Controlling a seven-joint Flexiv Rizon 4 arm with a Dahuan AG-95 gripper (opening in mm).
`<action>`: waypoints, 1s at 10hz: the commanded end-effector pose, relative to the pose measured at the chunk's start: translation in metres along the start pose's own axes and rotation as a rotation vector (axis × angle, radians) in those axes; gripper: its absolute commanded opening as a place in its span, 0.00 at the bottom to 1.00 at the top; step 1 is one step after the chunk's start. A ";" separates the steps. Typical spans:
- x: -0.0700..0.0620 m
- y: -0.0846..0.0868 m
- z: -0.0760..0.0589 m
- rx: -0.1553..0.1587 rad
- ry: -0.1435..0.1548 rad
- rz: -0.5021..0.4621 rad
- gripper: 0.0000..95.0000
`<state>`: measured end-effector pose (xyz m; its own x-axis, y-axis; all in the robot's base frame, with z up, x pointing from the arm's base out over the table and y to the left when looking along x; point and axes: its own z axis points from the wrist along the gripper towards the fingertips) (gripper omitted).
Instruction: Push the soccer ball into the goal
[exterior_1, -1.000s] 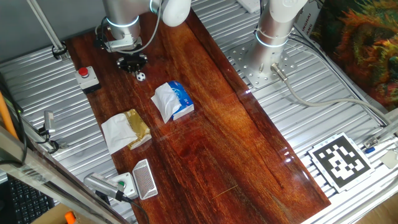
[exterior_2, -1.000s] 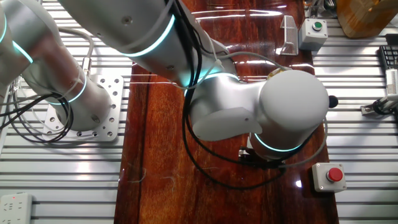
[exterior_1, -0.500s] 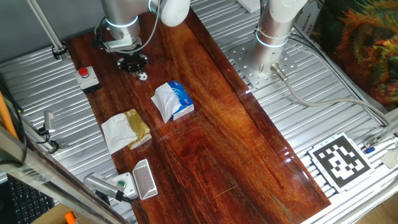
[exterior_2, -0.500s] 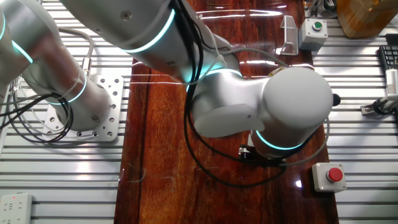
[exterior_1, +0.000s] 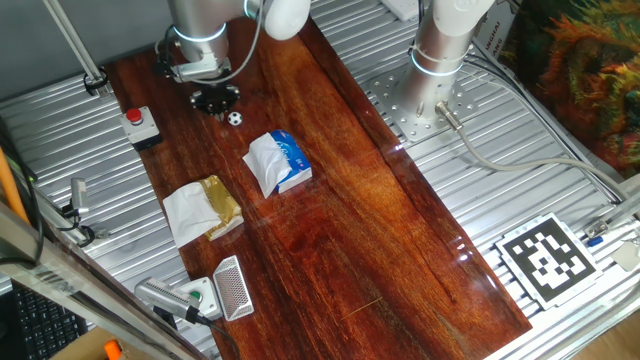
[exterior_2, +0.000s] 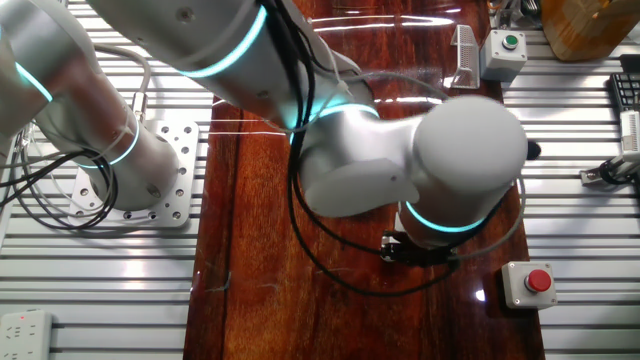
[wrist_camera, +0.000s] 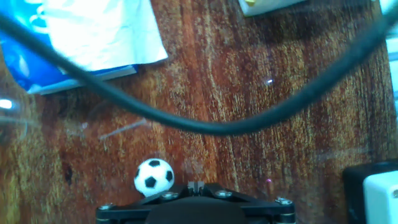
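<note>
The soccer ball (exterior_1: 234, 118) is a tiny white ball with black patches on the dark wood table, just right of my gripper (exterior_1: 215, 100). In the hand view the ball (wrist_camera: 154, 176) lies against the left front of the gripper (wrist_camera: 196, 185), whose fingertips are pressed together with nothing between them. The goal (exterior_1: 232, 288), a small white frame with grey mesh, stands at the near left end of the table, far from the ball. It also shows in the other fixed view (exterior_2: 463, 55). There the arm hides the ball.
A blue and white tissue pack (exterior_1: 280, 160) lies between the ball and the goal. A white napkin with a gold wrapper (exterior_1: 203, 208) lies nearer the goal. A red button box (exterior_1: 137, 120) sits left of the gripper. A white box with a green button (exterior_2: 505, 50) stands beside the goal. A black cable (wrist_camera: 205, 127) crosses the hand view.
The gripper has shifted slightly to the right and the ball has rolled a little to the right and farther back along the table.
</note>
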<state>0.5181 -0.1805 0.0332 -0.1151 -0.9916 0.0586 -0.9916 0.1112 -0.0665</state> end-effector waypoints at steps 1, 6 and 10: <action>0.011 0.004 -0.014 0.024 0.023 -0.075 0.00; 0.018 0.018 -0.013 0.038 0.016 -0.084 0.00; 0.017 0.031 -0.004 0.049 0.014 -0.068 0.00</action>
<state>0.4841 -0.1931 0.0351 -0.0530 -0.9953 0.0814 -0.9925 0.0435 -0.1142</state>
